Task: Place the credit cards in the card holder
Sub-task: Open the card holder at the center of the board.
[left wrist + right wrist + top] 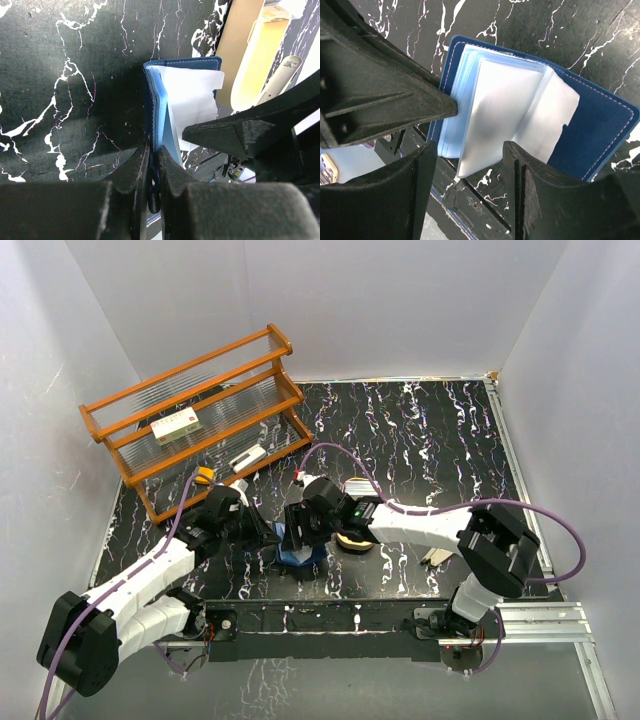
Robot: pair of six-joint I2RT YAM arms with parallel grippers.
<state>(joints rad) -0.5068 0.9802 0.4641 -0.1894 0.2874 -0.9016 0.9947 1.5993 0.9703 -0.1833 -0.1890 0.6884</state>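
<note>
The card holder (300, 558) is a navy-blue wallet held up open near the table's front edge, between the two arms. Its pale clear sleeves (495, 110) fan upward from the blue cover (600, 130). My left gripper (155, 156) is shut on one edge of the card holder's cover (156, 110). My right gripper (470, 150) is open, with its fingers either side of the lower edge of the sleeves. In the top view both grippers (268, 535) (300, 532) meet over the holder. A thin tan strip (437, 556), possibly the credit cards, lies by the right arm.
An oval tan tray (355, 540) sits just right of the card holder, under the right arm. A wooden rack (200, 410) stands at the back left, holding a white box with red marks (175, 427). The table's front edge (330, 605) is close in front of the holder.
</note>
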